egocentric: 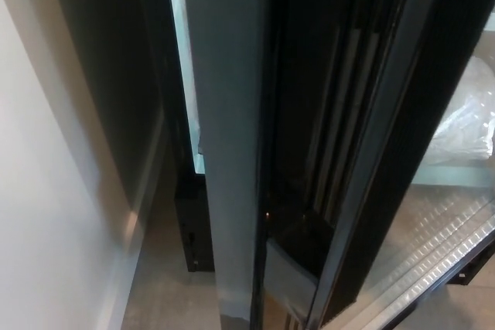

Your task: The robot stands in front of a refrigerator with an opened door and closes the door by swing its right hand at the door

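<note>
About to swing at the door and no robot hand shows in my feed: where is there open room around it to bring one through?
Free: the floor strip between the white wall and the door edge. Also open is the lit interior right of the door frame, above the ribbed shelf. Crowded: the plastic bag fills the upper shelf.
</note>
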You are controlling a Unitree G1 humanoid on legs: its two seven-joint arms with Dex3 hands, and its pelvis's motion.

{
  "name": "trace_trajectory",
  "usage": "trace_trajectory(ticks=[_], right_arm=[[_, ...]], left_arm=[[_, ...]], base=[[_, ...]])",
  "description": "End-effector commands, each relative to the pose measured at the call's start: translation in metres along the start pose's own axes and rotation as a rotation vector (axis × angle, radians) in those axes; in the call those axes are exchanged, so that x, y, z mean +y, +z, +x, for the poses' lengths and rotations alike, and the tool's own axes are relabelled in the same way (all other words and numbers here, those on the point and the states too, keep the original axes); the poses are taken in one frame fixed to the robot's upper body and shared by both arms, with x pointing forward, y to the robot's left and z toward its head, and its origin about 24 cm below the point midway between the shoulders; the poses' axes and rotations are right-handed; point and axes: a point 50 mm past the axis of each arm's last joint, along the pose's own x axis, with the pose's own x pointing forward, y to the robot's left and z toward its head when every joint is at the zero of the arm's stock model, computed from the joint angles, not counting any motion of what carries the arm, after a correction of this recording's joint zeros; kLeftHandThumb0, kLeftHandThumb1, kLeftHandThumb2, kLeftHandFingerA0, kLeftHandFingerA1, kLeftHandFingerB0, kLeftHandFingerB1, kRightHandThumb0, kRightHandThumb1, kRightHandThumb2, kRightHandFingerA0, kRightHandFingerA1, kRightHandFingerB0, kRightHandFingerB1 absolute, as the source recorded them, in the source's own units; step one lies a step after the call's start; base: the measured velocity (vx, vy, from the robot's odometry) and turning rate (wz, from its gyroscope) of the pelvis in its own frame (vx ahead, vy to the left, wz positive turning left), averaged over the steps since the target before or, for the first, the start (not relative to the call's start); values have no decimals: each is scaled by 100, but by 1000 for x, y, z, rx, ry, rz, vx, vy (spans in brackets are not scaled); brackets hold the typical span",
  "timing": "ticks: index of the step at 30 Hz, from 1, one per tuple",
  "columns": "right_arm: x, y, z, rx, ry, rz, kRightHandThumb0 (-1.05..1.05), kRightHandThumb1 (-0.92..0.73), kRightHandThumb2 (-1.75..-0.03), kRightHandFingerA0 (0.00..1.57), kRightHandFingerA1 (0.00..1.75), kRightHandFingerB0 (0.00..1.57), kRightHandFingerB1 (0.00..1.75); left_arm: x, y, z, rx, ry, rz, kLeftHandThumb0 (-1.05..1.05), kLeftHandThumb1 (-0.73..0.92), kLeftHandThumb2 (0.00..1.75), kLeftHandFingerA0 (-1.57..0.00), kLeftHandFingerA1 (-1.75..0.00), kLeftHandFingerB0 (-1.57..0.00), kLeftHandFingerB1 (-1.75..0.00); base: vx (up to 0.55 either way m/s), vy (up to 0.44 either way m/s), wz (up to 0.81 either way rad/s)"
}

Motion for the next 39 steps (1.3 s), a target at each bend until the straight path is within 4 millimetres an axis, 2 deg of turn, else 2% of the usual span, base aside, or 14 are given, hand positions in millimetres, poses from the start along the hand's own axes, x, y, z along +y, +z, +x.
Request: trace_trajectory(ticks=[1, 2, 3, 6, 7, 18, 19, 24, 25, 26, 27, 32, 36, 39], right_arm=[[-56, 111, -38, -638, -286, 132, -52, -79, -64, 28, 36, 30, 34], [-61, 122, -41, -703, -317, 134, -52, -79, -64, 28, 36, 30, 34], [-66, 132, -45, -750, -348, 125, -52, -80, -64, 28, 36, 30, 33], [-73, 145, -50, -825, -384, 111, -52, -80, -64, 27, 37, 29, 33], [-78, 155, -53, -871, -409, 114, -54, -78, -63, 28, 37, 32, 35], [-99, 234, -78, -1249, -652, 179, -59, -76, -63, 31, 32, 37, 34], [-103, 242, -83, -1273, -678, 124, -68, -86, -66, 22, 39, 29, 35], [-111, 263, -96, -1357, -746, 68, -78, -77, -63, 25, 43, 36, 38], [-112, 267, -95, -1417, -775, 66, -78, -81, -65, 32, 43, 37, 40], [-113, 270, -93, -1459, -808, 32, -78, -81, -65, 32, 43, 37, 40], [-111, 274, -85, -1497, -813, 50, -75, -78, -64, 32, 43, 40, 39], [-102, 289, -71, -1523, -830, 74, -75, -79, -64, 34, 48, 41, 43], [-83, 292, -49, -1384, -563, -68, -57, -76, -64, 9, 29, 21, 31], [-69, 295, 1, -1256, -461, -172, -58, -80, -69, 8, 13, 11, 22]], left_arm=[[3, 0, -7, -72, 21, -88, -58, 67, 102, -36, -52, -23, -45], [3, -1, -7, -73, 23, -93, -58, 67, 102, -36, -52, -23, -45], [3, -1, -7, -76, 22, -91, -61, 81, 65, -44, -36, -36, -33], [3, -1, -8, -74, 19, -90, -62, 81, 66, -43, -36, -35, -33], [2, -2, -8, -69, 16, -95, -60, 68, 102, -36, -52, -22, -45], [3, -2, -5, -42, 10, -84, -61, 68, 102, -34, -51, -22, -44], [4, -1, -5, -47, 14, -77, -62, 81, 66, -42, -36, -35, -33], [6, 3, -4, -80, 19, -83, -62, 79, 66, -44, -36, -36, -33], [6, 4, -4, -91, 10, -90, -59, 67, 102, -36, -53, -21, -45], [6, 5, -5, -98, 0, -91, -59, 67, 102, -36, -53, -21, -45], [6, 5, -4, -94, 2, -87, -65, 79, 66, -44, -36, -36, -33], [6, 4, -2, -70, 12, -72, -64, 79, 66, -43, -36, -35, -33], [6, 4, -1, -55, 9, -70, -65, 79, 66, -43, -36, -35, -33], [7, 4, -2, -71, 8, -67, -63, 80, 66, -43, -36, -34, -32]], base=[[0, 0, 0], [0, 0, 0], [0, 0, 0], [0, 0, 0], [0, 0, 0], [0, 0, 0], [0, 0, 0], [0, 0, 0], [0, 0, 0], [0, 0, 0], [0, 0, 0], [0, 0, 0], [0, 0, 0], [0, 0, 0]])
